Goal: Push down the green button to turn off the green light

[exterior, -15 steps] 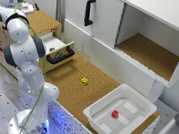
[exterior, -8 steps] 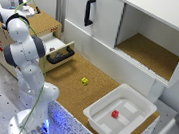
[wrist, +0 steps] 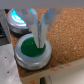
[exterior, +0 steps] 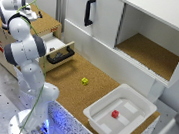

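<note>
Since the end effector (wrist: 38, 36) is clenched, its fingers drawn together into one narrow tip, only a small contact area is available. In the wrist view that tip sits on or just above the green button (wrist: 32, 50), right of the cap's centre, with the neighbouring pale cyan glowing button (wrist: 20, 19) up and to the left. Whether it is truly touching I cannot tell.

The green button is mounted in a silver ring on top of the wooden drawer cabinet (exterior: 45, 24) at the exterior view's left, where the arm hides it from that camera.

The main risk is an off-centre press. The tip could slide off the cap onto the ring, or tilt the cap so the switch never latches. Any drift towards the cyan button, which is just beside the green one, could trigger the wrong switch. Pressing too hard against the rigid cabinet top could overload the arm. The green cap looks dark rather than lit, but blur keeps me from judging its light.
</note>
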Motion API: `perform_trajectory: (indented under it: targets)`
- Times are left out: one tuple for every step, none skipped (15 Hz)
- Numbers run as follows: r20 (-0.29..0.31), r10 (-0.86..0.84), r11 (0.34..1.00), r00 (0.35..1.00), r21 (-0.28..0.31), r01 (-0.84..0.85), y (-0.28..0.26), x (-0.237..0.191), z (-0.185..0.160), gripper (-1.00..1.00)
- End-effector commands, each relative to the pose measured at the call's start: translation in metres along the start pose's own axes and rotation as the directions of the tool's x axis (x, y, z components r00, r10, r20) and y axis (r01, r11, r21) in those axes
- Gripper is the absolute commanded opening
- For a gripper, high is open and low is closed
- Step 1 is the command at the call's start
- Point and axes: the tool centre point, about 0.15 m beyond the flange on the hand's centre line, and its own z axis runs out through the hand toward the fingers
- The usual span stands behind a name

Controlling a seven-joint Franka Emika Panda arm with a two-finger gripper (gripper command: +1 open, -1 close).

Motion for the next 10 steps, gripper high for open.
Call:
perform_trajectory:
  targets:
    - [-0.073,0.095,0.994,0.993,-0.043,-0.099,0.03,-0.019,-0.051,-1.0]
    - [-0.091,0.113,0.991,0.989,-0.067,-0.119,0.036,-0.023,-0.07,-1.0]
    - [-0.09,0.122,0.988,0.988,-0.084,-0.129,0.041,-0.026,-0.083,1.0]
    - [-0.091,0.141,0.984,0.986,-0.096,-0.15,0.046,-0.028,-0.089,1.0]
    - [-0.085,0.149,0.981,0.985,-0.108,-0.158,0.049,-0.029,-0.091,1.0]
    - [-0.082,0.152,0.981,0.985,-0.11,-0.161,0.052,-0.03,-0.091,1.0]
    - [-0.077,0.159,0.98,0.984,-0.112,-0.166,0.055,-0.031,-0.09,1.0]
    - [-0.07,0.163,0.98,0.984,-0.101,-0.169,0.057,-0.032,-0.088,1.0]
    - [-0.065,0.173,0.98,0.983,-0.092,-0.178,0.059,-0.034,-0.086,1.0]
    - [-0.058,0.194,0.977,0.979,-0.081,-0.198,0.064,-0.037,-0.081,1.0]
